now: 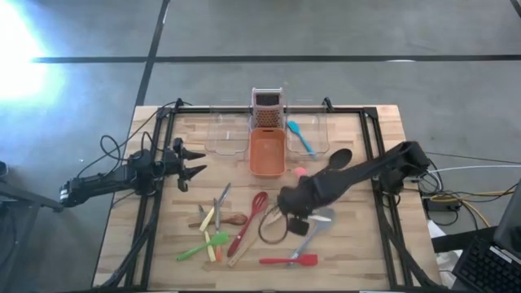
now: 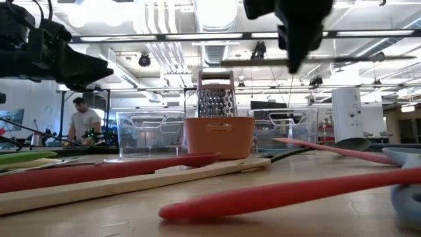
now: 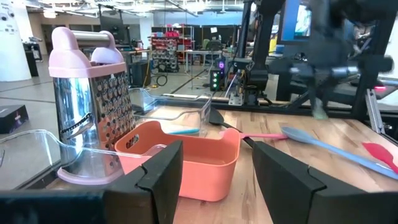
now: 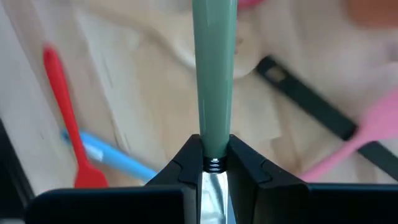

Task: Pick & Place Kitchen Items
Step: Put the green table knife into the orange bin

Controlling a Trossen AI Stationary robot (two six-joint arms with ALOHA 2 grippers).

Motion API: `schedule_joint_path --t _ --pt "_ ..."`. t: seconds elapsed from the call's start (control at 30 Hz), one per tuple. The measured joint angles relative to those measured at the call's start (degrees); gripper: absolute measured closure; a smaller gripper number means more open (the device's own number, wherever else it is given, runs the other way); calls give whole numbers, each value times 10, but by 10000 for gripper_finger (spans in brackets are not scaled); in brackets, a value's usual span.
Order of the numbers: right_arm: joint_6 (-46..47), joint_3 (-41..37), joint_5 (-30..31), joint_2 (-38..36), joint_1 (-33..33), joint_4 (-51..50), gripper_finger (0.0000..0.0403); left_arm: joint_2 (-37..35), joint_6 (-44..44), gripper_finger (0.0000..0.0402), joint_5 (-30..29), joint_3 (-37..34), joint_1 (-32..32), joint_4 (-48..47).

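Several kitchen items lie loose on the near half of the wooden table: a red spatula [image 1: 289, 260], a green spatula [image 1: 195, 249], a wooden spoon [image 1: 218, 220], yellow-handled knives [image 1: 208, 218] and a pale grey-blue spoon [image 1: 319, 218]. My right gripper [image 1: 295, 218] hangs above them, pointing steeply down, shut on a green-handled utensil [image 4: 214, 74]. A blue spatula [image 1: 299, 137] lies in the right clear tub [image 1: 313, 130]. My left gripper [image 1: 195, 163] waits open at the table's left edge, level. My right gripper pinches the green-handled utensil between its two fingers where the green handle meets a small metal coil [image 4: 214, 163]. The fingers come from above, pointing steeply down. The handle runs roughly level above the table, crosswise to the fingers, and its far end lies outside the frame.
An orange tub [image 1: 267, 153] stands mid-table with a pink-topped metal grater [image 1: 266, 110] behind it and a clear tub [image 1: 228, 134] to its left. A black spoon [image 1: 338, 159] lies beside my right arm. A person [image 2: 82, 118] stands in the room beyond the table.
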Motion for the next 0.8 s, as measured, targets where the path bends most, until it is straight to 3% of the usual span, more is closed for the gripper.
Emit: schedule_joint_path --t 0.43,0.8 --pt "-14 4 0 -41 -145 100 369 0 0 204 0 0 0 0" --pt "-24 -24 42 -41 -235 363 369 0 0 204 0 0 0 0"
